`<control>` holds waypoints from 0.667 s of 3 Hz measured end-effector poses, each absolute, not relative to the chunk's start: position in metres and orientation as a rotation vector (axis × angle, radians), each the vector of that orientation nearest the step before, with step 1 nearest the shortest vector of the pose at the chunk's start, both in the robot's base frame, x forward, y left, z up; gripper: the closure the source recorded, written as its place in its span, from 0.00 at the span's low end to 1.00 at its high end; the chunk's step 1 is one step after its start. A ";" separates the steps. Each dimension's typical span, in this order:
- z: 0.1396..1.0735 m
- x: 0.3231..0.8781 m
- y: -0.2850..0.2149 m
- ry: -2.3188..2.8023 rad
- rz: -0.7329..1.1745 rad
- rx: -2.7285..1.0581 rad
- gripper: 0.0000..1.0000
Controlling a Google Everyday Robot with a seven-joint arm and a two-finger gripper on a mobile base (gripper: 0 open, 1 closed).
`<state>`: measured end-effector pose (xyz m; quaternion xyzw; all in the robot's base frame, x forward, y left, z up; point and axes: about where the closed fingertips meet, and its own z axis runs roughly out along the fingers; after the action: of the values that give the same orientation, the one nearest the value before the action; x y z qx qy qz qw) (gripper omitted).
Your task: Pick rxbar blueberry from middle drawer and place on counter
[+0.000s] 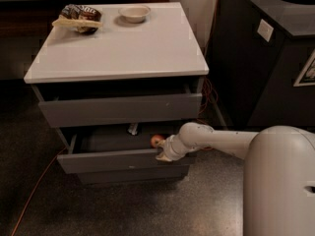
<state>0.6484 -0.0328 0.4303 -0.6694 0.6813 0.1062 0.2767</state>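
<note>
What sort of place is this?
Probably an office break area: snack bag and bowl on the counter, black cabinet with a round hole. The gripper is at the right end of the open middle drawer.
</note>
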 end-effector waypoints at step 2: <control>0.430 0.639 -0.029 1.823 0.299 -1.805 1.00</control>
<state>0.6388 -0.0290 0.4304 -0.6717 0.6786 0.1112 0.2757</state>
